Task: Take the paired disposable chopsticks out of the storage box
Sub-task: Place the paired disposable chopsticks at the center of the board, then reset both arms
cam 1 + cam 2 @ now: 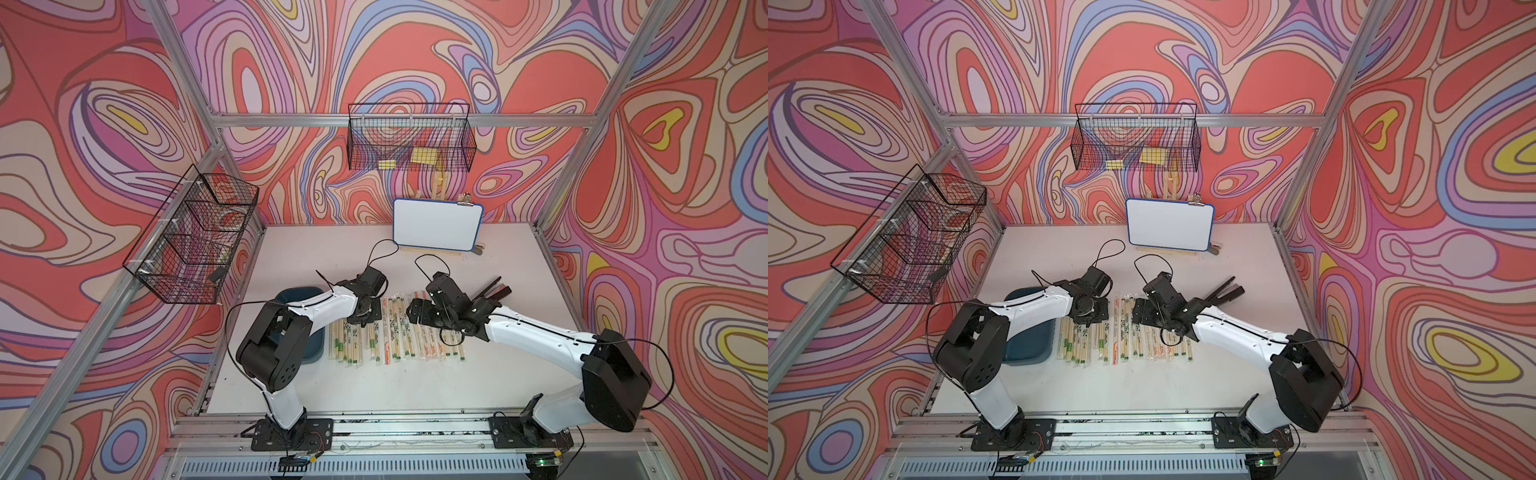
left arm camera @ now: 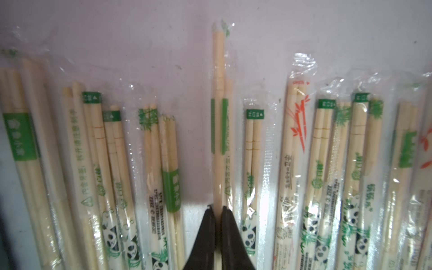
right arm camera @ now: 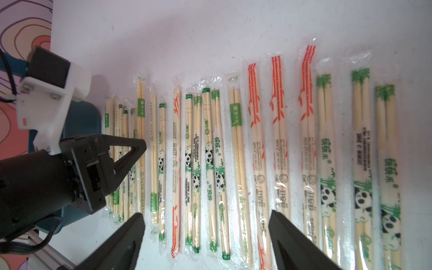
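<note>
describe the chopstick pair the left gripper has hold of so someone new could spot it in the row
On the white table, a row of sleeved chopstick pairs runs out from the teal storage box. Near the box end, the left gripper is shut on one pair. Its tip juts well past its neighbours' tips, and its sleeve carries one green block with white characters.

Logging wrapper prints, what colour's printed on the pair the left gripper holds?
A green band on the chopstick pair; best seen in the left wrist view.
</note>
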Controlling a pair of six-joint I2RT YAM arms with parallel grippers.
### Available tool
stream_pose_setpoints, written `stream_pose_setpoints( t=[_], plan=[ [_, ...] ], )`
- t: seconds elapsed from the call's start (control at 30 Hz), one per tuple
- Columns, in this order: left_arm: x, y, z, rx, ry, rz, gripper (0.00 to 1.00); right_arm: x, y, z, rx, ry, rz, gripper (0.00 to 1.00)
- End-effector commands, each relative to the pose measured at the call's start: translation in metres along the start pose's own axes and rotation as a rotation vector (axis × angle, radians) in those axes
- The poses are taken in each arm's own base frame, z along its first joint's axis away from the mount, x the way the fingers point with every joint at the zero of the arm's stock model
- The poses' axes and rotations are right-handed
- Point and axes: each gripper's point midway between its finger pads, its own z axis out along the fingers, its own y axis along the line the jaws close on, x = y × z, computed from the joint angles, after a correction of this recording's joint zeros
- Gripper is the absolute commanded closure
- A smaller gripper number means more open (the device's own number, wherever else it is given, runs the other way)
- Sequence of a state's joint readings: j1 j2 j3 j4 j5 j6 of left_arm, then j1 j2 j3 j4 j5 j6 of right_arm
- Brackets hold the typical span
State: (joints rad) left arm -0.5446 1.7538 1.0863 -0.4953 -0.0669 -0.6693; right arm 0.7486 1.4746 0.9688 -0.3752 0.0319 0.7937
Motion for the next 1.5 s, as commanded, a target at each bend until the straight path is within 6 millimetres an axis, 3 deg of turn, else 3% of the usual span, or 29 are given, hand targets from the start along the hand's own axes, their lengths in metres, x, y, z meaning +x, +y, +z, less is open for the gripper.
stream_pose_setpoints(
  t=[0.0, 0.5, 0.53, 0.6, 0.8, 1.03, 1.23, 1.47],
  plan=[
    [0.000, 0.003, 0.007, -0.025, -0.012, -0.017, 1.00, -0.003, -0.007, -0.008, 0.017, -0.021, -0.004, 0.11],
    [0.010, 0.011, 0.009, -0.035, -0.002, -0.013, 1.00, -0.005, -0.008, -0.010, 0.019, -0.029, -0.002, 0.11],
    [0.010, 0.010, 0.008, -0.030, -0.001, -0.011, 0.97, -0.005, -0.008, -0.010, 0.020, -0.029, -0.002, 0.11],
    [0.007, 0.007, 0.004, -0.015, -0.007, -0.011, 0.80, -0.007, -0.008, -0.012, 0.022, -0.033, -0.001, 0.11],
    [-0.013, -0.001, -0.035, 0.029, -0.088, 0.008, 0.33, -0.016, -0.005, -0.021, 0.023, -0.058, -0.009, 0.10],
    [-0.041, 0.006, -0.098, 0.017, -0.226, 0.044, 0.01, -0.033, -0.003, -0.034, 0.053, -0.096, -0.035, 0.06],
    [-0.064, 0.035, -0.143, -0.074, -0.351, 0.054, 0.00, -0.065, -0.011, -0.056, 0.154, -0.181, -0.094, 0.02],
    [-0.085, 0.087, -0.180, -0.138, -0.609, -0.005, 0.00, -0.125, -0.052, -0.108, 0.337, -0.436, -0.115, 0.02]
  ],
)
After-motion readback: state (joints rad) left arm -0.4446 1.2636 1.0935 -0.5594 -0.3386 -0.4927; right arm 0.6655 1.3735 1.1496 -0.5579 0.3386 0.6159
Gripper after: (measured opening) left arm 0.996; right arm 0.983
